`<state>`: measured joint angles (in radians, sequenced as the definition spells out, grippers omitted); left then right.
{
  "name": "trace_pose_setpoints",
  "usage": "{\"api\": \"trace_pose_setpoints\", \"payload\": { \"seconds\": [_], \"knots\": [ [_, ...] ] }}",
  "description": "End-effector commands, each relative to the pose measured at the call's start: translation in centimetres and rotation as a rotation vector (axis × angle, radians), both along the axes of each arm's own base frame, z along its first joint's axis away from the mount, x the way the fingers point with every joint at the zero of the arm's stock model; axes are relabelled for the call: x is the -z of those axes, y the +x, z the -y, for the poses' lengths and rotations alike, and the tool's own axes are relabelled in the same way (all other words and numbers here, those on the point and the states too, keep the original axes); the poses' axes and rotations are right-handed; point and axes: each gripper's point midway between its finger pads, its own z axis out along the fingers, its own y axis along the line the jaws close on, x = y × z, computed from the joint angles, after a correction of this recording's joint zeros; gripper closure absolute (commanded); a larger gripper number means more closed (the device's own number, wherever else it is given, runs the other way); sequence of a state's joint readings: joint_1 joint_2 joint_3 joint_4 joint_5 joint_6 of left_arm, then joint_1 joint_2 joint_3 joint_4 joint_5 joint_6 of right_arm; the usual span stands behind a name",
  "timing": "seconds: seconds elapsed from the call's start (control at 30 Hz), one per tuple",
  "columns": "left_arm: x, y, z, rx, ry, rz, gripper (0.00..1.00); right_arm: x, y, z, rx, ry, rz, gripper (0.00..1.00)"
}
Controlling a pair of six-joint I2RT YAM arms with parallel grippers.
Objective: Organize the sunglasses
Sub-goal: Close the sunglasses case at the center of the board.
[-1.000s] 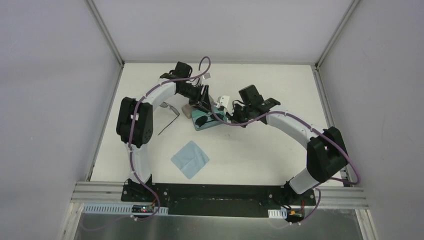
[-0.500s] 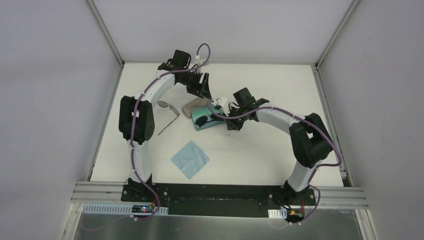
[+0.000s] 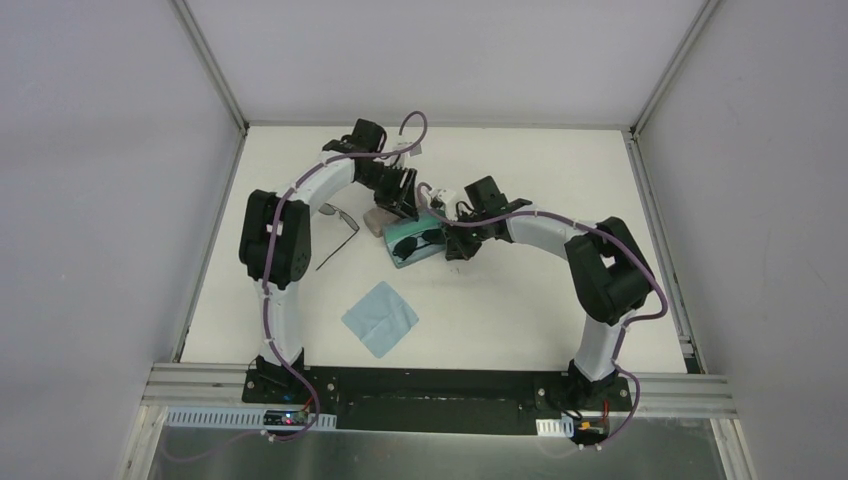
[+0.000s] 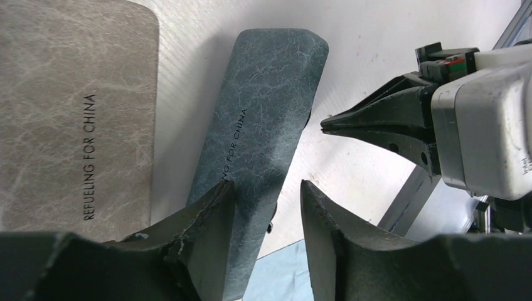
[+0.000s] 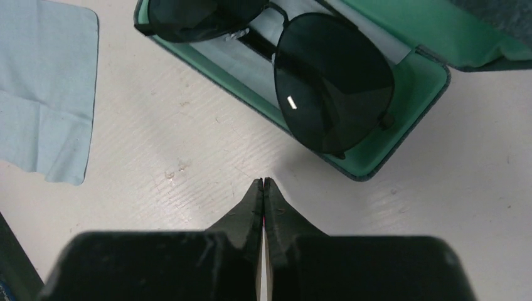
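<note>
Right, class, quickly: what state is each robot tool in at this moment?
Left tool: open, holding nothing.
Right tool: closed, holding nothing.

White-and-black arms (image 3: 320, 182), purple cables (image 3: 264, 320)

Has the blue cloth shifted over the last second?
No. The cloth sits in the same spot in the top view, just as far from the table's near edge as before.

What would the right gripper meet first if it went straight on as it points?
Probably the near rim of the open case holding the sunglasses. Only bare table lies between it and the shut right gripper; depending on tilt, it might touch the table first.
</note>
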<state>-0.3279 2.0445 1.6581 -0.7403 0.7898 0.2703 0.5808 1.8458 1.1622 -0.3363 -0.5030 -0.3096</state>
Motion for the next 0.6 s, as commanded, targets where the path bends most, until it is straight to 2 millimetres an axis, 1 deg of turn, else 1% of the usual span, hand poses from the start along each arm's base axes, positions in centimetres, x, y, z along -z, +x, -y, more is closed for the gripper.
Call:
{"api": "trace_pose_setpoints", "payload": {
  "seconds": [0.0,0.2,0.3,0.4,0.47,0.53,0.57],
  "knots": [
    [-0.5,-1.4,1.4,0.079,-0.007,0.045,0.58,-1.4,1.1,-1.2,0.021,0.068,0.017,1.00],
    [0.7,-3.2,2.5,0.134,0.069,0.088,0.69,-1.5,1.1,-0.3,0.059,0.082,0.002,1.00],
    [1.3,-4.3,3.4,0.152,0.114,0.114,0.80,-1.3,0.9,0.0,0.077,0.091,-0.009,1.00],
    [1.7,-5.4,4.1,0.166,0.162,0.145,0.88,-1.3,0.7,0.4,0.085,0.099,-0.012,1.00],
    [1.8,-5.7,4.5,0.161,0.185,0.163,0.93,-1.7,0.6,1.0,0.085,0.099,-0.021,1.00],
    [2.0,-6.1,5.0,0.159,0.216,0.187,1.00,-2.2,0.3,2.1,0.089,0.100,-0.049,1.00],
    [2.2,-6.3,5.1,0.155,0.235,0.197,1.00,-2.4,0.0,2.9,0.089,0.101,-0.066,1.00]
  ]
}}
